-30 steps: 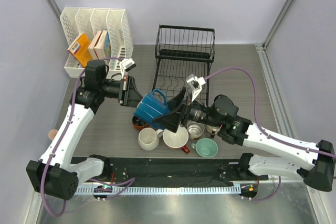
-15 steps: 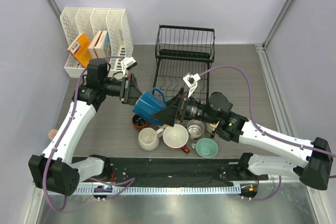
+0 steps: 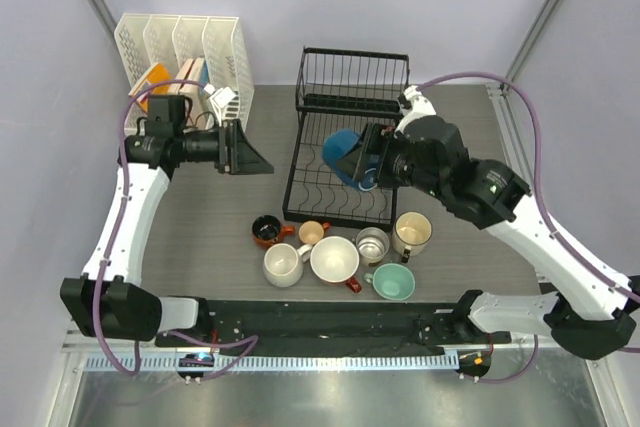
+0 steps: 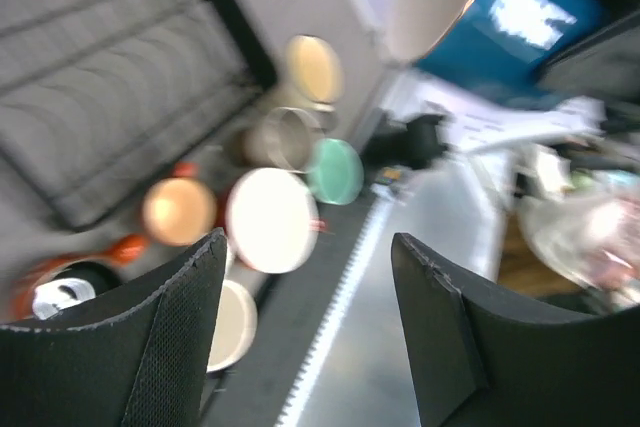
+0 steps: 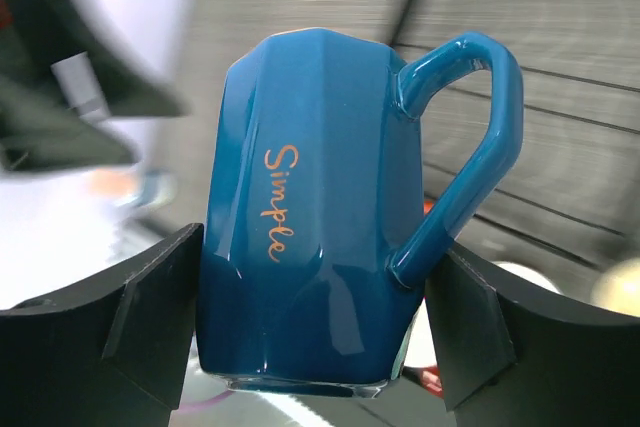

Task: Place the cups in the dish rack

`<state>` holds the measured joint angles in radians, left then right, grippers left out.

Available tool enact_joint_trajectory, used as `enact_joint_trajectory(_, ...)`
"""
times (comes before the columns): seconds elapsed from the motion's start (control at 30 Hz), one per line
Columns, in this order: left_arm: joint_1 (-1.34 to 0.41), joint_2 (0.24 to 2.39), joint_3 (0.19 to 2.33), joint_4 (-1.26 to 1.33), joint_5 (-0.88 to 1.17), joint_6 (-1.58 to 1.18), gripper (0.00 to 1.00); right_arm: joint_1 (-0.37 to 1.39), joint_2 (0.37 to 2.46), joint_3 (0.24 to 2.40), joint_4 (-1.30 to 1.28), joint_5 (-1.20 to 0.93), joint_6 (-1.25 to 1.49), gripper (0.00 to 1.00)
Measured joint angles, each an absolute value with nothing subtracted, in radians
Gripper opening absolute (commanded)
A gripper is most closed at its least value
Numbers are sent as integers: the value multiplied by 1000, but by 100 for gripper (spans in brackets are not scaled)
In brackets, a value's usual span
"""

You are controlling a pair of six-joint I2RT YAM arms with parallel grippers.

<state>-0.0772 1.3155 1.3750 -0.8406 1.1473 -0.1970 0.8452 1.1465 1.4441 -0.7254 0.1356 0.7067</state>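
A blue cup [image 3: 343, 140] marked "Simple" hangs over the black wire dish rack [image 3: 300, 175], with my right gripper [image 3: 354, 163] shut on it. In the right wrist view the blue cup [image 5: 320, 217] lies between the gripper's [image 5: 315, 287] two fingers, handle to the right. My left gripper [image 3: 250, 157] stands open and empty left of the rack; the left wrist view shows nothing between its [image 4: 310, 287] fingers. Several cups sit in front of the rack: black [image 3: 265, 230], peach [image 3: 312, 233], white [image 3: 283, 265], red with white inside [image 3: 335, 259], steel [image 3: 372, 244], cream [image 3: 412, 233], teal [image 3: 393, 281].
A white slotted file organizer [image 3: 180, 47] with boxes in it stands at the back left, just behind my left wrist. A black bar [image 3: 330, 322] runs along the table's near edge. Pale lavender walls close in both sides.
The left gripper has let go of the blue cup and pulled back to the left. The right gripper has closed on the cup and carried it back over the rack.
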Motion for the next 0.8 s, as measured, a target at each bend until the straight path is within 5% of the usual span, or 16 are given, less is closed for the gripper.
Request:
enact_joint_trajectory(0.23, -81, 1214, 1295, -862, 823, -91, 67, 838, 1465, 1716, -1099, 415, 690, 1)
enact_joint_trajectory(0.43, -81, 1165, 1262, -874, 717, -31, 67, 793, 1784, 1734, -1190, 458, 667, 1)
enact_joint_trajectory(0.8, -83, 1058, 1196, -880, 673, 18, 67, 620, 1858, 1759, -1194, 369, 617, 1)
